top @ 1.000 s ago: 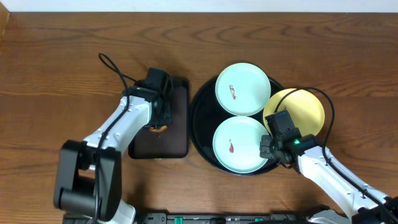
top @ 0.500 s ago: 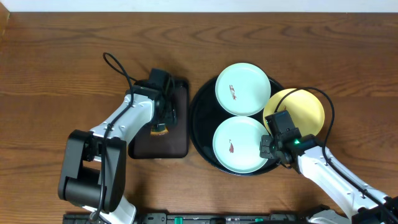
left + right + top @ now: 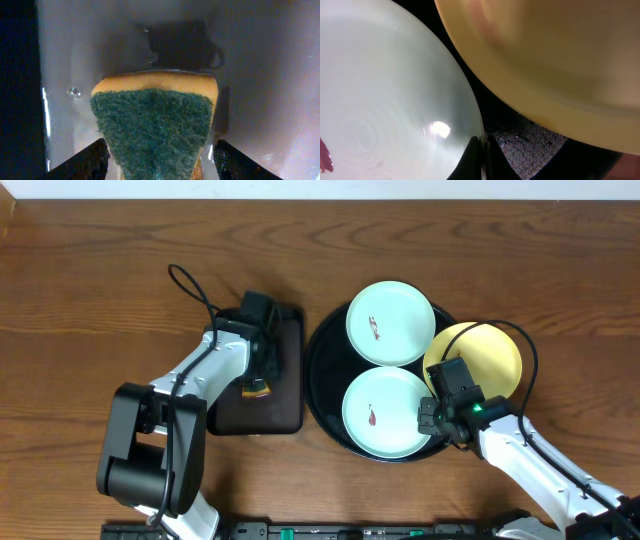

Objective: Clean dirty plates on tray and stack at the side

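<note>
Right of centre, the right gripper [image 3: 481,155] pinches the rim of the lower mint plate [image 3: 385,412] on the round tray [image 3: 325,380]. The left gripper [image 3: 157,160] is closing on a sponge [image 3: 150,120]. Such a thin rim hold could slip, knocking the yellow plate [image 3: 490,355].

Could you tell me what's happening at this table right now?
The left gripper is closing on a sponge at the small rectangular tray. The right gripper appears to pinch the rim of the nearer mint plate on the round black tray. That plate and the farther mint plate show red smears; the yellow plate sits at the tray's right edge. Nothing is stacked yet.
</note>
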Controlling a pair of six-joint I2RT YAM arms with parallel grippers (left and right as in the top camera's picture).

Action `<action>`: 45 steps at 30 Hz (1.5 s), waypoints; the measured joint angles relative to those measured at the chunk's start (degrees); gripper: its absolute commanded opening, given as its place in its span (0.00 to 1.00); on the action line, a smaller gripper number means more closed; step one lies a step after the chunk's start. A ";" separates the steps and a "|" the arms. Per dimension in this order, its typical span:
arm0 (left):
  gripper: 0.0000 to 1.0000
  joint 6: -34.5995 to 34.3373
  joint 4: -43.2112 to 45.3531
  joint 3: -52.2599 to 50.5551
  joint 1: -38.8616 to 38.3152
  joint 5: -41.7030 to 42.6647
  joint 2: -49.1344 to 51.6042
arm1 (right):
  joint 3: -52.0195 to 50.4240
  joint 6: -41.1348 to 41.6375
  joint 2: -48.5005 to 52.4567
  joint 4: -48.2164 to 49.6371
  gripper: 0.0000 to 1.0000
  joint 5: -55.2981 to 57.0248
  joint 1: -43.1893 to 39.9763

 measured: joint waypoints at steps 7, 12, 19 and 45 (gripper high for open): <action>0.38 -0.22 0.17 -0.74 0.00 0.00 0.02 | 0.00 0.00 0.00 0.00 0.02 0.00 0.00; 0.08 -0.07 -0.07 -0.76 0.02 0.02 0.02 | 0.00 -0.02 0.00 -0.02 0.03 0.00 0.00; 0.07 -0.02 -3.93 -0.70 1.51 0.02 -2.80 | 0.00 -0.02 0.00 -0.07 0.03 0.00 0.00; 0.07 15.80 -8.15 -0.52 11.41 27.93 -23.98 | 0.00 -0.04 0.00 -0.22 0.04 0.02 0.00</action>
